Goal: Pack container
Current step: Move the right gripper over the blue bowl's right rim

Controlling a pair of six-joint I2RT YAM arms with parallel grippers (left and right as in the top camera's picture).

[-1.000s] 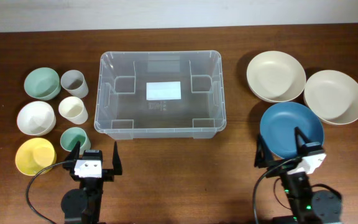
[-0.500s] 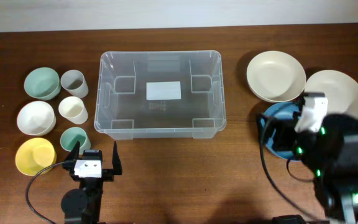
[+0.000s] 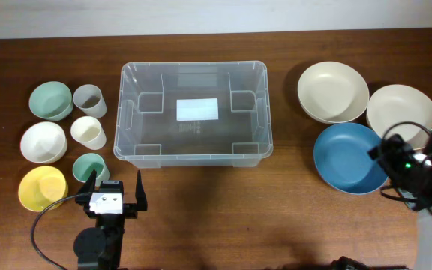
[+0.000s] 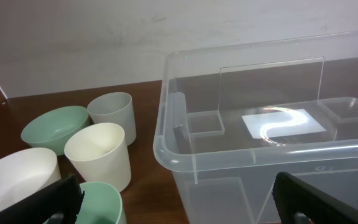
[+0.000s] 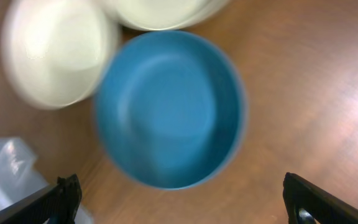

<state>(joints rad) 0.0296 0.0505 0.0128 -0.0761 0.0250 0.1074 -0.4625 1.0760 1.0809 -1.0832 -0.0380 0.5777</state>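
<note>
The container (image 3: 193,112), a large clear bin with a white label on its base, stands empty at the table's middle. It also fills the right of the left wrist view (image 4: 266,124). My left gripper (image 3: 115,193) is open and empty near the front edge, just in front of a small green cup (image 3: 90,166). My right gripper (image 3: 412,144) is open and empty, raised at the right side of a blue bowl (image 3: 349,157). In the right wrist view the blue bowl (image 5: 169,109) lies blurred between my spread fingers.
On the left are a green bowl (image 3: 51,100), a white bowl (image 3: 43,141), a yellow bowl (image 3: 42,187), a grey cup (image 3: 89,100) and a cream cup (image 3: 87,133). Two cream bowls (image 3: 332,91) (image 3: 402,114) sit behind the blue bowl.
My right arm has swung from in front of the blue bowl, over it, to its right side near the table's edge. The left arm has not moved.
</note>
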